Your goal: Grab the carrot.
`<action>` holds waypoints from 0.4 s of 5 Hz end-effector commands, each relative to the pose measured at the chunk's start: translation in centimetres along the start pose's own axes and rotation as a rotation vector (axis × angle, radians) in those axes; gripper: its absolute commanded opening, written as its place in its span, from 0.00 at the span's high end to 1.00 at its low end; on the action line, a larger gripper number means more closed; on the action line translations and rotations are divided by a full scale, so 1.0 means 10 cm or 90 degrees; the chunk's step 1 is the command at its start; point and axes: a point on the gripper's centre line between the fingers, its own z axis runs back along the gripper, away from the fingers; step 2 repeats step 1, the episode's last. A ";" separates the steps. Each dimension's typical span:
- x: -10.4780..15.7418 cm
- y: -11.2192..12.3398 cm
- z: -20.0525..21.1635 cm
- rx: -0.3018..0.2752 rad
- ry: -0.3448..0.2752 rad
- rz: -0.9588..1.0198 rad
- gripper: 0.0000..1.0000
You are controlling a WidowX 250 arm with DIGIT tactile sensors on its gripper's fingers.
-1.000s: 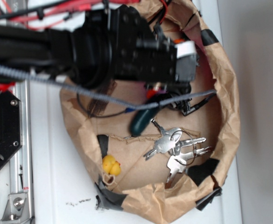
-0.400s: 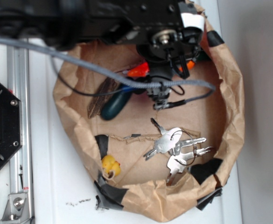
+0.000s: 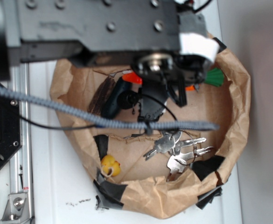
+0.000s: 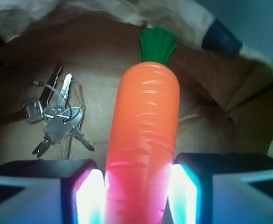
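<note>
In the wrist view the orange carrot (image 4: 145, 135) runs straight out between my two lit pads (image 4: 90, 196), its green leafy top (image 4: 157, 44) pointing away toward the bag's wall. My gripper (image 4: 138, 196) is shut on the carrot's narrower half, both pads pressing its sides. From the exterior view the arm covers most of it: only the carrot's green top (image 3: 214, 77) and an orange bit (image 3: 132, 78) show past the wrist. The gripper's fingers are only partly hidden under the arm there.
Everything lies inside a crumpled brown paper bag (image 3: 234, 116) with black tape. A bunch of keys (image 3: 176, 149) (image 4: 57, 119) rests on its floor, a dark green pickle toy (image 3: 117, 98) lies left of the wrist, and a yellow duck (image 3: 110, 165) sits at the lower left. A grey cable (image 3: 80, 114) crosses the view.
The arm looms larger and nearer the camera than before. The carrot's green top now sticks out on the right. The pickle toy has shifted up and left from its spot a second ago.
</note>
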 end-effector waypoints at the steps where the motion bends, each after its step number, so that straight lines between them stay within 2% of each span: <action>1: 0.32 0.11 -0.10 0.015 -0.008 -0.103 1.00; 2: 0.32 0.11 -0.10 0.015 -0.008 -0.103 1.00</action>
